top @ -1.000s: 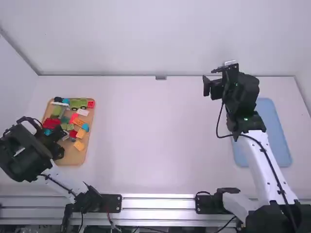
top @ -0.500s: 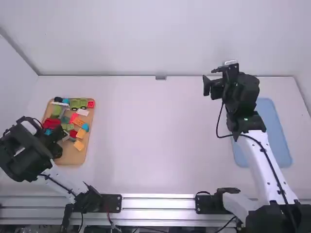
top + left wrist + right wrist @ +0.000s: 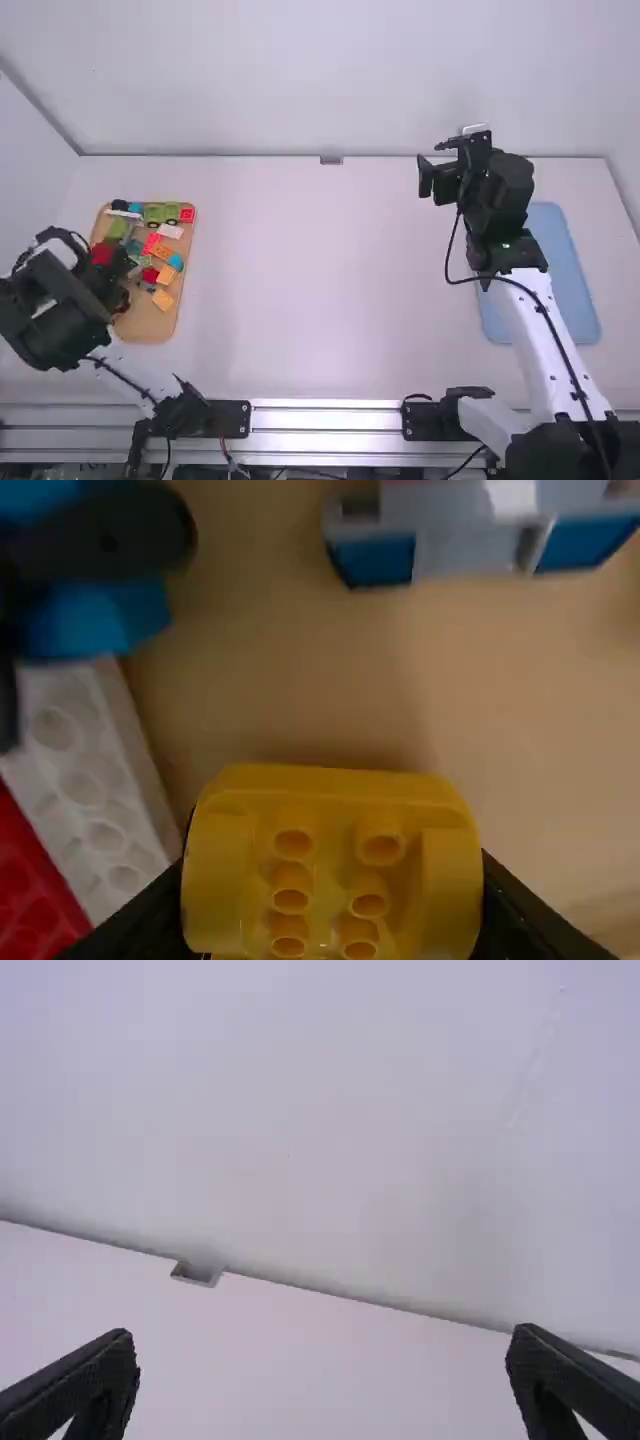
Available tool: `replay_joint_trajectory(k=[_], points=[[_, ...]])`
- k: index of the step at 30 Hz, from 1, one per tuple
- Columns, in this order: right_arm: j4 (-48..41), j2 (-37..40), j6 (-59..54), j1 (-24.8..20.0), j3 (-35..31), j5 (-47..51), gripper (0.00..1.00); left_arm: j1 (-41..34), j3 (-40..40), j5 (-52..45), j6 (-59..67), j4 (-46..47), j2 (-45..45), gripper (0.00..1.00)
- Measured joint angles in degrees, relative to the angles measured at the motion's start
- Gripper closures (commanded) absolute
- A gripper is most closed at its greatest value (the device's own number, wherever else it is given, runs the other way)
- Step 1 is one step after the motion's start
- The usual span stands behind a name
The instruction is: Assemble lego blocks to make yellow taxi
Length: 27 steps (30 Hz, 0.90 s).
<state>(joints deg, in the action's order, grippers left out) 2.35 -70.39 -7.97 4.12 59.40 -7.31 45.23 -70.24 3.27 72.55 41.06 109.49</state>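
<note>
Blocks (image 3: 165, 276) are crowding the nine-o'clock tray (image 3: 150, 322), the left pincer (image 3: 122, 286) clasping a yellow brick (image 3: 329, 865), the right pincer (image 3: 430, 163) gaping.

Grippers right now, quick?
Left gripper: closed on a yellow block.
Right gripper: open, holding nothing.

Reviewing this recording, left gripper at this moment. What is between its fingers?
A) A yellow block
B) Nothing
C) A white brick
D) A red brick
A: in the left wrist view, a yellow block with round hollow tubes spans the space between the left gripper's black fingers, one at either side.
</note>
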Motion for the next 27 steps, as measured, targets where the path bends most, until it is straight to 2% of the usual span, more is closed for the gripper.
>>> replay_joint_trajectory(k=[3,12,17,19,24,25,27], points=[[-0.02,0.0,-0.02,0.0,0.0,-0.02,0.02,-3.34,-4.52,-0.02,-3.13,4.26,0.0,0.66],[0.07,0.0,0.0,0.0,0.0,-0.02,0.02,-17.62,-19.45,0.0,-13.99,19.47,0.0,0.6],[0.07,0.0,-0.07,0.0,0.0,-0.04,0.02,-27.43,-23.65,-0.02,-21.09,21.05,0.0,0.62],[0.02,0.0,0.02,0.0,0.0,-0.04,0.01,-32.85,-24.28,-0.02,-24.06,20.44,0.0,0.67],[0.02,0.0,0.0,0.0,0.0,-0.04,0.02,-43.5,-24.33,-0.17,-26.8,18.86,0.0,0.71],[0.02,0.0,-0.13,0.0,0.0,-0.04,0.02,-47.8,-24.33,-0.24,-27.5,18.29,0.0,0.79],[-0.02,0.0,-0.09,0.0,0.0,-0.04,0.02,-50.82,-24.33,-0.24,-27.82,17.88,0.0,0.8]])
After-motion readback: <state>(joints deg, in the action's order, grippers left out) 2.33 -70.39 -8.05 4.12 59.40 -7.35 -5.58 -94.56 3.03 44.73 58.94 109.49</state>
